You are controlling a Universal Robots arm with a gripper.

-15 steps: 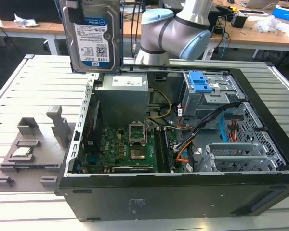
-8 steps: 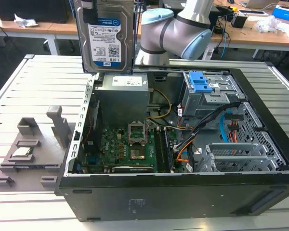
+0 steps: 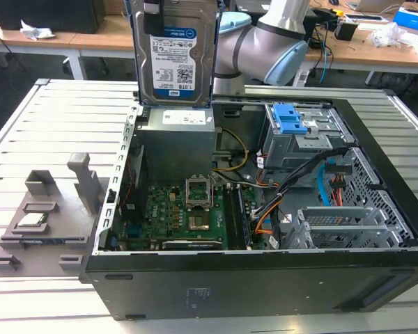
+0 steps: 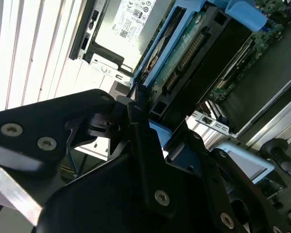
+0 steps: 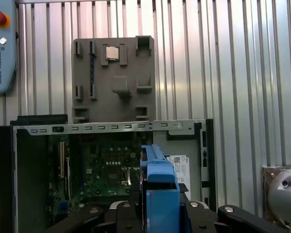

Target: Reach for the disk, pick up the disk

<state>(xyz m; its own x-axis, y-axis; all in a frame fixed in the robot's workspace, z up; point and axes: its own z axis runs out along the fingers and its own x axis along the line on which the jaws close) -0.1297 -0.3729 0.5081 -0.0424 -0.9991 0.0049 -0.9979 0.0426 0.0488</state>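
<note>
The gripper [image 5: 160,216] is clamping the disk [image 3: 175,59] by its blue carrier [image 5: 160,177], above the computer case [image 3: 251,285]; likely rigid, heavy, shock-sensitive.

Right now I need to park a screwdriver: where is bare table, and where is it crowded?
Bare slatted table lies at the exterior view's left, bordered by the gray fixture tray and the open case. Inside the case it is crowded: motherboard, cables, drive cage, with the disk up above it.
</note>
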